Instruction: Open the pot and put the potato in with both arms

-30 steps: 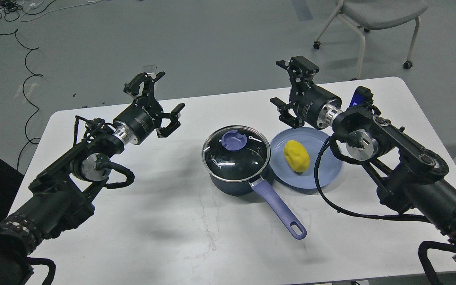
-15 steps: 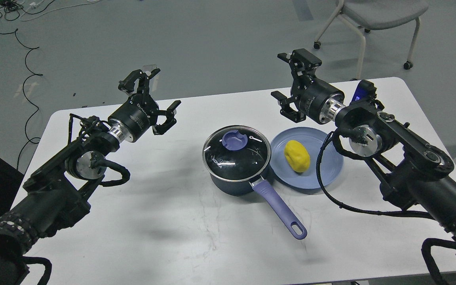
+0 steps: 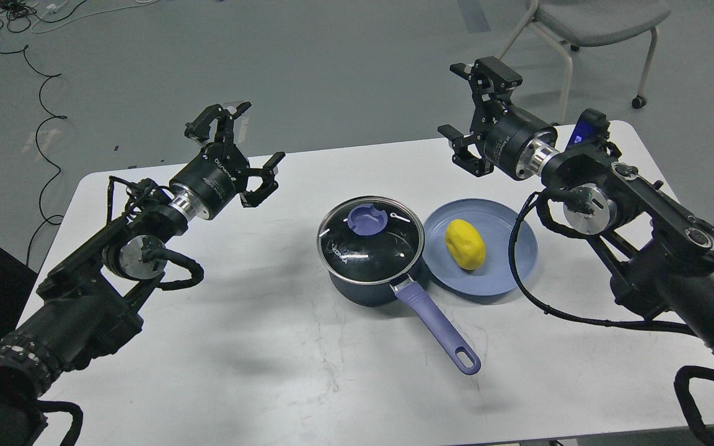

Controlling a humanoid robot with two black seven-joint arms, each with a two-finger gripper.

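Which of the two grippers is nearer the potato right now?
The right gripper: it hangs open above the far edge of the plate holding the potato. The left gripper is off to the left of the pot.

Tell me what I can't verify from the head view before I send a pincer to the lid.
- Inside of the pot: hidden by its dark lid, which reflects the room.
- Underside of the potato and the plate beneath it: covered by the potato itself.
- Chair: cut off by the top edge.
- Both arms' bases: cut off by the bottom corners.
- Lid lettering: too small to read fully.
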